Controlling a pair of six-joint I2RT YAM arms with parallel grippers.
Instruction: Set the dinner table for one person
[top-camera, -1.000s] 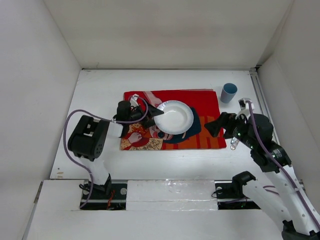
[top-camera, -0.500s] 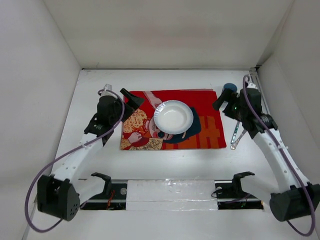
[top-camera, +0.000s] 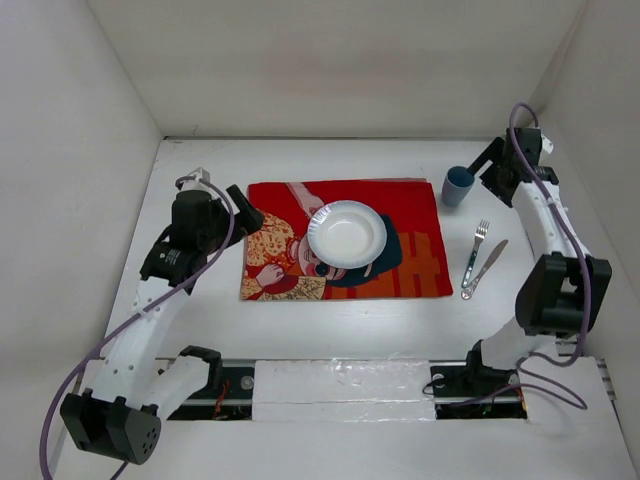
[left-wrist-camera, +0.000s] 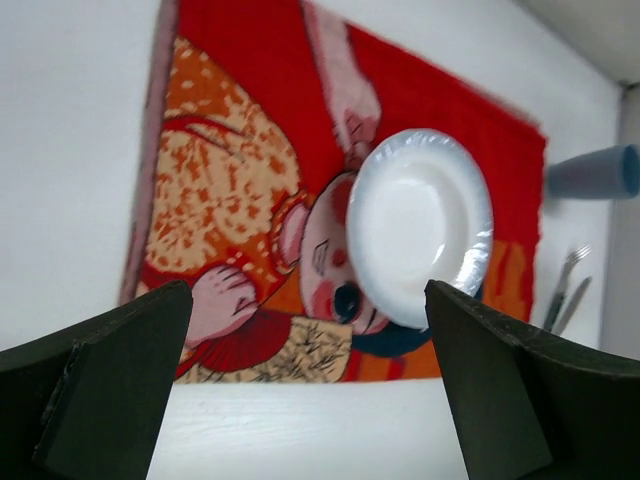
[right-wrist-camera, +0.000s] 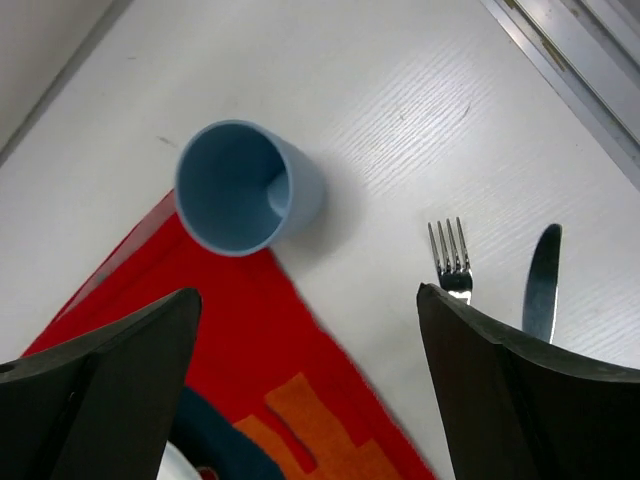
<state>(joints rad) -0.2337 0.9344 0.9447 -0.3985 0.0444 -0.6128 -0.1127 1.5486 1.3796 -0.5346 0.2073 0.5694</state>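
A white plate (top-camera: 347, 233) sits in the middle of the red printed cloth (top-camera: 410, 205) on the white dinner table (top-camera: 200, 165). A blue cup (top-camera: 458, 185) stands upright just off the cloth's far right corner. A fork (top-camera: 475, 252) and a knife (top-camera: 488, 268) lie side by side right of the cloth. My left gripper (top-camera: 248, 210) is open and empty over the cloth's left edge. My right gripper (top-camera: 487, 168) is open and empty, raised just right of the cup. The left wrist view shows the plate (left-wrist-camera: 420, 225). The right wrist view shows the cup (right-wrist-camera: 240, 190), fork (right-wrist-camera: 450, 260) and knife (right-wrist-camera: 540, 280).
White walls close the table on the left, far and right sides. A metal rail (top-camera: 520, 190) runs along the right edge beside the cutlery. The arm bases stand at the near edge.
The left gripper has pulled back left, off the plate to the cloth's edge. The right arm has swung from near the cloth's lower right corner to beside the cup, uncovering the fork and knife.
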